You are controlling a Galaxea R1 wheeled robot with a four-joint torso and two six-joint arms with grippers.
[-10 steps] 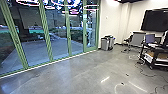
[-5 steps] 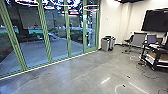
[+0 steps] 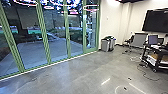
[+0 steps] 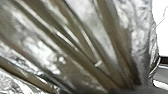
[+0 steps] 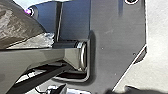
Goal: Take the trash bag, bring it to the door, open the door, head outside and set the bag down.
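Note:
Crinkled, shiny folds of the trash bag (image 4: pixel 60 50) appear close up in the left wrist view, drawn together where my left gripper (image 4: pixel 133 88) is shut on them. Part of the same bag (image 5: pixel 18 25) shows in the right wrist view, beside the robot's own bar and plate. How my right gripper stands cannot be made out. In the head view, a narrow glass door (image 3: pixel 90 30) in a green frame stands at the end of the glass wall, near the white wall. Paving (image 3: pixel 32 53) lies outside, beyond the glass.
Grey bins (image 3: pixel 106 44) stand by the white wall, right of the glass. Farther right are a chair (image 3: pixel 128 43), a black cart (image 3: pixel 153 58) with a laptop, and a wall screen (image 3: pixel 156 20). Cables (image 3: pixel 145 75) lie on the floor near the cart.
The head view has shifted slightly, with the cart and floor cables lying a little farther right and lower in it; the camera has moved with the robot.

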